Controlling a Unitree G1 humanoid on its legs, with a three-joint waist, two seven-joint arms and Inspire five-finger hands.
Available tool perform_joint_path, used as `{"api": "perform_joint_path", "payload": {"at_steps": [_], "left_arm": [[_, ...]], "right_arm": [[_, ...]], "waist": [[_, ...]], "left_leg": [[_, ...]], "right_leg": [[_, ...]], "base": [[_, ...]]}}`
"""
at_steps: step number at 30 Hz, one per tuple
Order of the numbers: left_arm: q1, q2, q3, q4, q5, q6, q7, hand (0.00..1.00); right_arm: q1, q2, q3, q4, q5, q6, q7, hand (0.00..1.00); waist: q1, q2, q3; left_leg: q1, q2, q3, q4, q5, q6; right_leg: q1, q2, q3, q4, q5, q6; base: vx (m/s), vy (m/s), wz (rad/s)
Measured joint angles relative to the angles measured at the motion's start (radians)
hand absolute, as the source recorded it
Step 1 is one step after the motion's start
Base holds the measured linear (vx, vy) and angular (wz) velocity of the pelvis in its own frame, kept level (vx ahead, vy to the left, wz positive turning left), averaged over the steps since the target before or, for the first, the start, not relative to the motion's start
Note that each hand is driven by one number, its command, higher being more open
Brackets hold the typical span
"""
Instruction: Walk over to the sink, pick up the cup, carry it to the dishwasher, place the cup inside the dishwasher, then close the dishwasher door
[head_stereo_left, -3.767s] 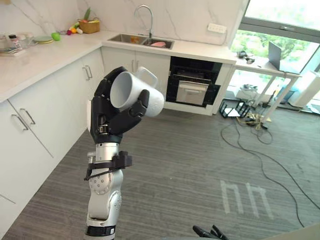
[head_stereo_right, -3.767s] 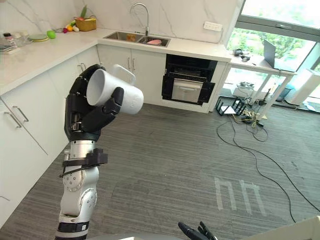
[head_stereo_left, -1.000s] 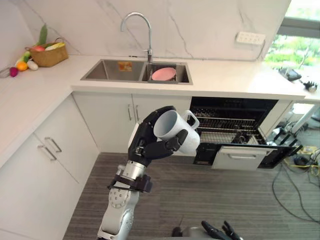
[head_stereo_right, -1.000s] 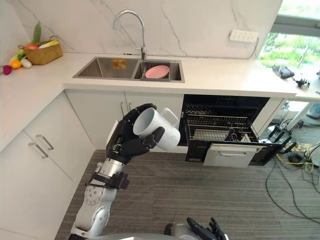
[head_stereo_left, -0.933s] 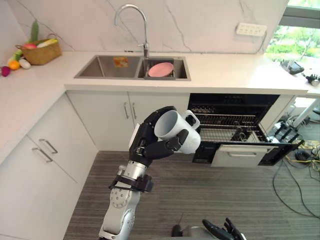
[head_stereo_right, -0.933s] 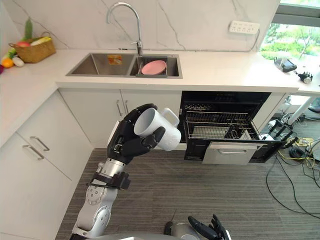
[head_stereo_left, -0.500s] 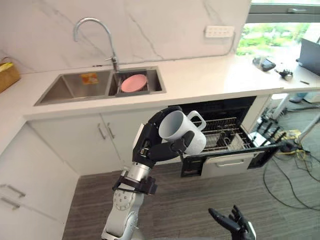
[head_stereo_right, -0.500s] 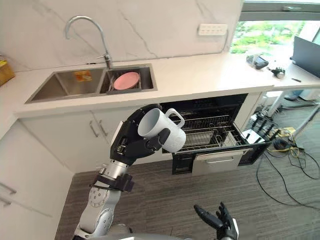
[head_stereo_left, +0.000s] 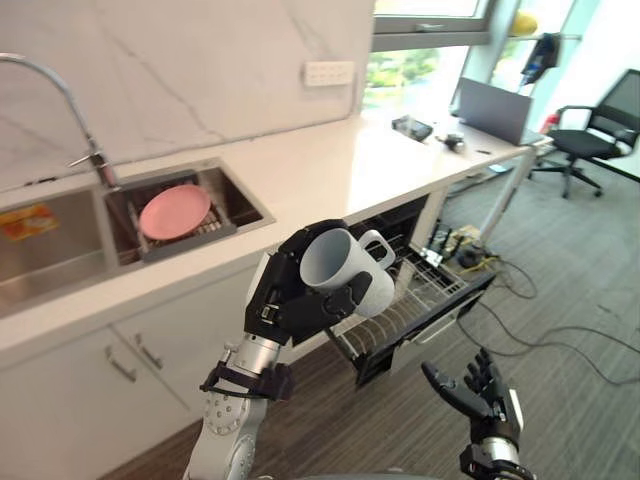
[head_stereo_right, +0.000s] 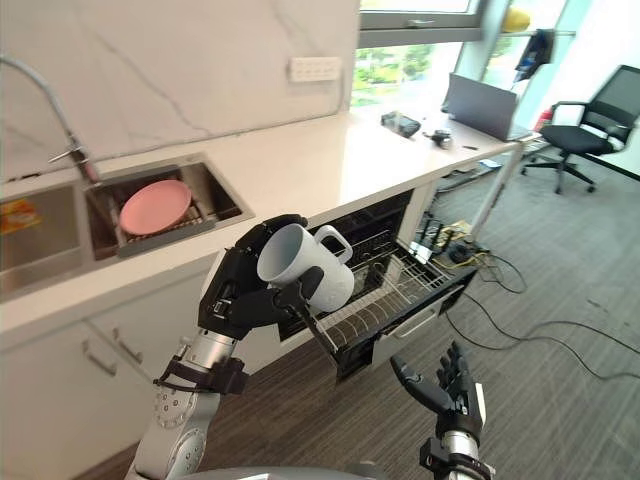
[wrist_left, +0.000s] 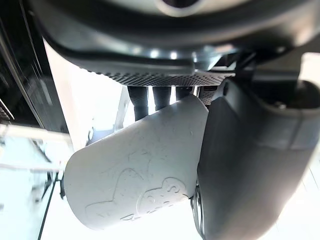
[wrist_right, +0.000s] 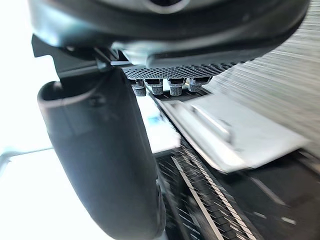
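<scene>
While the left hand (head_stereo_left: 285, 300) is raised at chest height in front of the cabinets, its fingers and thumb are curled round the cup (head_stereo_left: 345, 270), gripping it by the body. Cup: white, plain glaze, straight-sided, loop handle on the far side pointing toward the dishwasher (head_stereo_left: 420, 300); it is tipped so the open mouth faces up and toward the camera, inside pale and shaded. Left wrist view shows a faint raised figure on the cup's wall, thumb (wrist_left: 250, 165) pressed along one side and fingertips hooked over the other. Cup is in the air, apart from the counter (head_stereo_left: 340, 170), just beside and above the near corner of the dishwasher. Dishwasher stands open under the counter, door dropped, a wire rack (head_stereo_right: 390, 285) drawn out over it; what sits in the rack cannot be made out. Sink (head_stereo_left: 235, 200) is set in the counter to the left, under a curved tap (head_stereo_left: 60, 90); the nearer basin holds a pink plate (head_stereo_left: 175, 210) lying flat on a wire grid, the further basin shows a yellow-orange label on its floor. Right hand (head_stereo_right: 445, 385) hangs low over the grey striped floor (head_stereo_left: 580, 380), fingers spread and straight, holding nothing. Far end of the counter: a laptop (head_stereo_left: 495, 105), with an office chair (head_stereo_left: 595, 140) beyond it.
</scene>
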Motion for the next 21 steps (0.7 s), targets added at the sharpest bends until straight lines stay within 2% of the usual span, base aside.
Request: {"api": "perform_joint_path", "payload": {"at_steps": [1,2,3,4,6,7,8,9,14,17,18,20,21], "left_arm": [[-0.007,0.003,0.001,0.001,0.007,-0.002,0.0,0.0],[-0.01,0.006,0.001,0.001,0.009,-0.004,0.001,0.0],[-0.01,0.002,0.002,0.008,0.009,-0.007,0.005,0.0],[-0.008,0.002,0.009,0.012,0.008,-0.006,0.009,0.0],[-0.01,0.003,0.039,0.018,0.007,-0.006,0.011,0.0],[-0.023,0.002,0.044,0.041,0.006,-0.005,0.013,0.0],[-0.029,-0.003,0.038,0.049,0.007,0.0,0.014,0.0],[-0.021,-0.019,0.036,0.049,0.009,0.005,0.02,0.0],[-0.015,-0.037,0.04,0.049,0.053,0.006,0.125,0.0],[-0.006,-0.039,0.069,0.049,0.087,0.006,0.196,0.0],[0.001,-0.039,0.078,0.049,0.094,0.005,0.203,0.0],[0.04,-0.041,0.116,0.05,0.125,-0.003,0.23,0.0],[0.048,-0.043,0.119,0.051,0.131,-0.006,0.236,0.0]], "right_arm": [[-0.006,-0.002,0.001,-0.027,0.0,0.0,0.004,1.0],[-0.008,-0.002,0.005,-0.054,0.001,0.0,0.007,1.0],[-0.01,-0.006,0.012,-0.122,0.0,0.005,0.011,1.0],[-0.013,-0.009,0.021,-0.194,0.0,0.007,0.016,1.0],[-0.042,-0.008,0.039,-0.263,-0.004,0.005,0.026,1.0],[-0.061,-0.009,0.041,-0.283,-0.008,-0.001,0.024,1.0],[-0.066,-0.009,0.034,-0.292,-0.009,-0.002,0.019,1.0],[-0.087,-0.013,0.027,-0.301,-0.009,-0.001,0.009,1.0],[-0.102,-0.006,0.086,-0.368,0.001,0.004,0.037,1.0],[-0.138,-0.011,0.12,-0.375,0.016,0.028,0.124,1.0],[-0.142,-0.014,0.125,-0.375,0.032,0.033,0.141,1.0],[-0.162,-0.034,0.142,-0.378,0.079,0.039,0.196,1.0],[-0.165,-0.046,0.142,-0.383,0.086,0.039,0.206,1.0]], "waist": [[-0.009,0.005,-0.005],[-0.012,-0.002,-0.007],[-0.015,-0.008,-0.011],[-0.006,0.015,-0.011],[-0.006,0.017,-0.008],[-0.007,0.014,0.001],[-0.008,0.021,0.004],[-0.008,0.037,0.012],[-0.003,0.044,0.018],[0.007,0.056,0.026],[0.009,0.057,0.028],[0.016,0.057,0.051],[0.019,0.069,0.06]], "left_leg": [[0.012,0.008,0.015,-0.008,-0.001,-0.003],[0.015,0.01,0.023,-0.005,-0.002,-0.004],[0.017,0.019,0.025,-0.003,-0.002,-0.004],[0.015,0.05,0.009,-0.004,-0.001,-0.007],[0.009,0.076,0.004,0.034,-0.007,-0.016],[-0.001,0.087,-0.014,0.059,-0.032,-0.044],[0.013,0.09,-0.023,0.011,-0.024,-0.044],[0.06,0.091,-0.032,-0.057,-0.019,-0.057],[0.074,0.068,-0.022,-0.081,-0.014,-0.059],[0.069,0.069,-0.048,-0.07,-0.013,-0.059],[0.061,0.071,-0.058,-0.051,-0.014,-0.06],[-0.048,0.107,-0.083,0.198,-0.018,-0.066],[-0.083,0.126,-0.096,0.279,-0.018,-0.066]], "right_leg": [[0.002,-0.01,-0.065,-0.091,-0.001,-0.009],[0.008,-0.006,-0.106,-0.192,0.033,-0.028],[0.046,0.023,-0.153,-0.344,0.046,-0.048],[0.107,0.071,-0.158,-0.488,0.067,-0.069],[0.16,0.116,-0.146,-0.631,0.105,-0.072],[0.175,0.123,-0.136,-0.65,0.115,-0.077],[0.179,0.128,-0.141,-0.646,0.115,-0.077],[0.183,0.144,-0.144,-0.636,0.115,-0.077],[0.229,0.132,-0.15,-0.733,0.147,-0.044],[0.26,0.135,-0.168,-0.778,0.161,-0.04],[0.263,0.134,-0.171,-0.782,0.161,-0.04],[0.288,0.127,-0.179,-0.804,0.157,-0.046],[0.298,0.134,-0.182,-0.813,0.151,-0.057]], "base": [[0.22,0.108,-0.58],[0.2,0.021,-0.6],[0.27,-0.007,-0.86],[0.27,-0.033,-0.97],[0.19,-0.073,-0.95],[0.12,-0.068,-0.66],[0.06,-0.054,-0.43],[0.02,0.024,-0.32],[0.01,0.072,-0.05],[0.01,0.006,0.17],[0.02,-0.047,0.19],[0.02,-0.072,0.13],[0.0,-0.069,0.08]]}}
